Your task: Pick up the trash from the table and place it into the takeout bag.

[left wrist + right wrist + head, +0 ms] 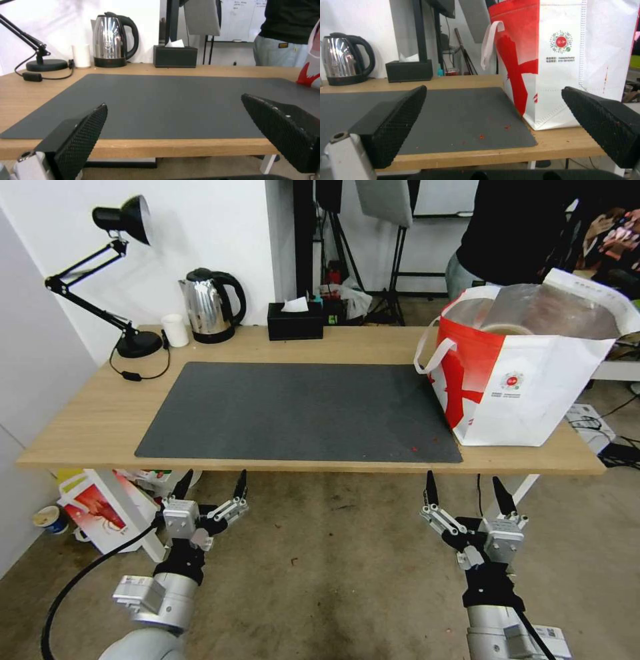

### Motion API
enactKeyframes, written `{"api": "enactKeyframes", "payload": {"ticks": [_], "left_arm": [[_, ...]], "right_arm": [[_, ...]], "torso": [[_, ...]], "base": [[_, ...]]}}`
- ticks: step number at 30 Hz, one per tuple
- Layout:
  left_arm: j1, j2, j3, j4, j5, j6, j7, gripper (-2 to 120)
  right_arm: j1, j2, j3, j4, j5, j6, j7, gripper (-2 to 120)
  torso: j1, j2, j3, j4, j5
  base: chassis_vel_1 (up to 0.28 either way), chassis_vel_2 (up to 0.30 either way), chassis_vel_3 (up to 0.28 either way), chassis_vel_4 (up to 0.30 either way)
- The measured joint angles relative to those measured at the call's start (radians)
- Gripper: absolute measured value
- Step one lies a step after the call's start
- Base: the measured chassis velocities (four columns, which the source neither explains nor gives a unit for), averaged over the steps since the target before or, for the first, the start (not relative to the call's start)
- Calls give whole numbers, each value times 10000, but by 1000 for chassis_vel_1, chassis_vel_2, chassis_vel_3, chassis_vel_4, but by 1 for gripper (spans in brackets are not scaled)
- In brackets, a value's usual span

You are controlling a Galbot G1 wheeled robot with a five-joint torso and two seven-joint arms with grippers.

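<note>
- On the right end of the table (100, 427) stands the takeout bag (527, 380), white and red with a small round red logo, its mouth open and the silver foil lining showing.
- Inside the bag, the rim of 1 tan paper bowl (505, 328) shows just below the opening; what else lies in there cannot be told.
- 1 white loop handle (427, 355) hangs down the bag's side toward the dark grey mat (293, 410).
- Small red crumbs (481, 136) lie on the mat's near right corner, close to the bag's base.
- Left gripper (211, 486) hangs below and in front of the table's near edge, fingers spread wide, holding nothing.
- Right gripper (465, 491) hangs level with it on the other side, also spread wide and empty, just short of the corner where the bag stands.
- Along the far edge stand a desk lamp (113, 280), a small white cup (175, 330), a steel kettle (210, 305) and a black tissue box (295, 320).
- Under the table's left end, on the floor, lies a red-and-white carton (100, 510).
</note>
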Motion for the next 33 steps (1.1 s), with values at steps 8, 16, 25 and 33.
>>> {"api": "enactKeyframes", "payload": {"ticks": [8,16,25,33], "left_arm": [[-116,70,-8,-14,-57,-5,-13,100],[-206,53,33,65,-79,-29,-18,100],[-188,96,52,54,-189,-31,-103,100],[-186,102,53,41,-198,-23,-109,100]], "right_arm": [[0,0,0,0,1,0,0,100],[0,0,0,0,0,0,0,100],[0,0,0,0,1,0,0,100],[0,0,0,0,1,0,0,100]], "torso": [[0,0,0,0,0],[0,0,0,0,-1],[0,0,0,0,0],[0,0,0,0,0]], "base": [[0,0,0,0],[0,0,0,0],[0,0,0,0],[0,0,0,0]]}}
